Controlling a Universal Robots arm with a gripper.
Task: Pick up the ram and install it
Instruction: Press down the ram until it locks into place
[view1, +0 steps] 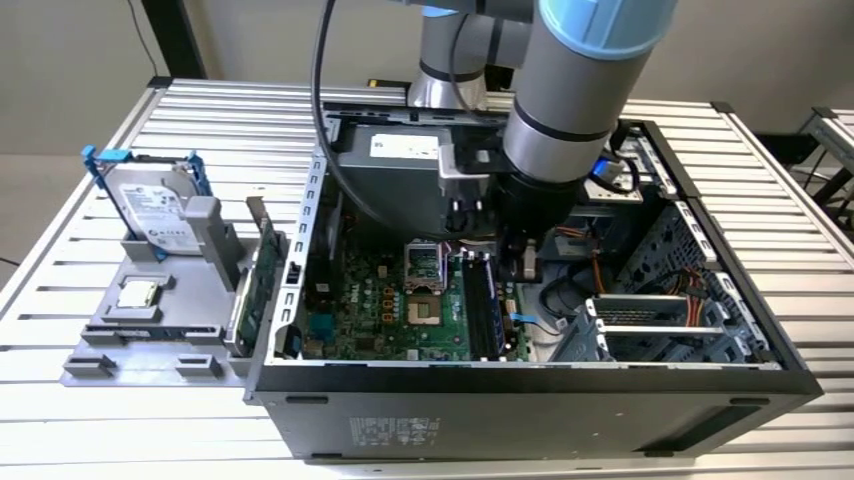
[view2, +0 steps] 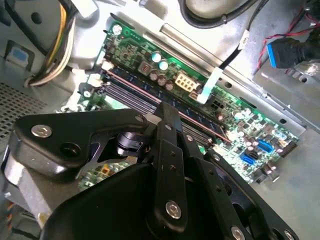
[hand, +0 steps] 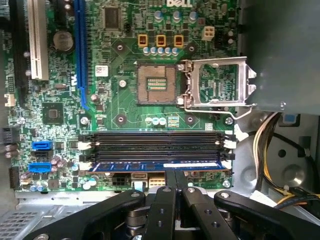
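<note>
The hand (hand: 175, 192) is down inside the computer case (view1: 534, 385), pinched shut. Its tips press on the ram (hand: 157, 165), which sits in the slot nearest the green board's (hand: 125, 115) edge.

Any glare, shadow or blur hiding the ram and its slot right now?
First wrist view: even light, sharp; the ram sits in the slot nearest the gripper, no glare on it. Second wrist view: the dark gripper blocks much of the slots, with bright glare on the case metal. Exterior view: the arm shades the motherboard.
</note>
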